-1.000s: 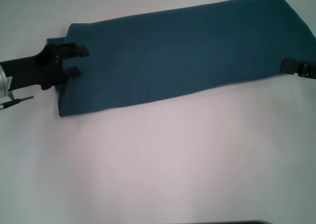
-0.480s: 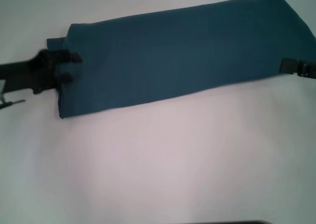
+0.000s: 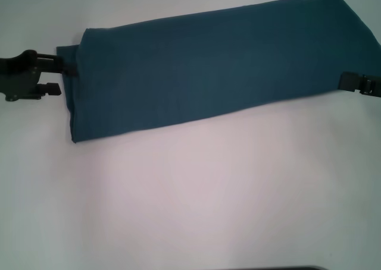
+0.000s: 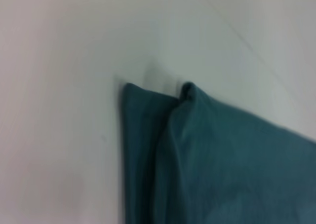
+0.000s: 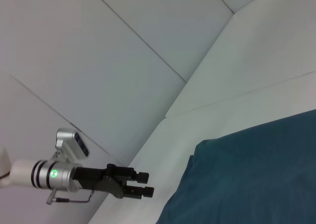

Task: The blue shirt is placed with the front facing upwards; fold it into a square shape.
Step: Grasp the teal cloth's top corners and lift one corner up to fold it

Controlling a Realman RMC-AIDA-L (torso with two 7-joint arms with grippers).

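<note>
The blue shirt (image 3: pixel 208 68) lies folded into a long band across the far part of the white table, with plain cloth showing on top. My left gripper (image 3: pixel 62 77) is open and holds nothing, just off the band's left end. The right wrist view shows this left gripper (image 5: pixel 144 183) with its fingers apart, beside the shirt (image 5: pixel 247 174). In the left wrist view, the shirt's layered corner (image 4: pixel 163 135) rests flat on the table. My right gripper (image 3: pixel 357 82) sits at the band's right end, by its near edge.
The white table (image 3: pixel 208 192) stretches bare from the shirt's near edge toward me. White wall panels (image 5: pixel 123 46) stand behind the table. A dark strip (image 3: pixel 274 268) shows at the bottom edge of the head view.
My left gripper has drawn back to the left, off the shirt's left end, and is now beside it. The shirt and the right gripper have not moved.
</note>
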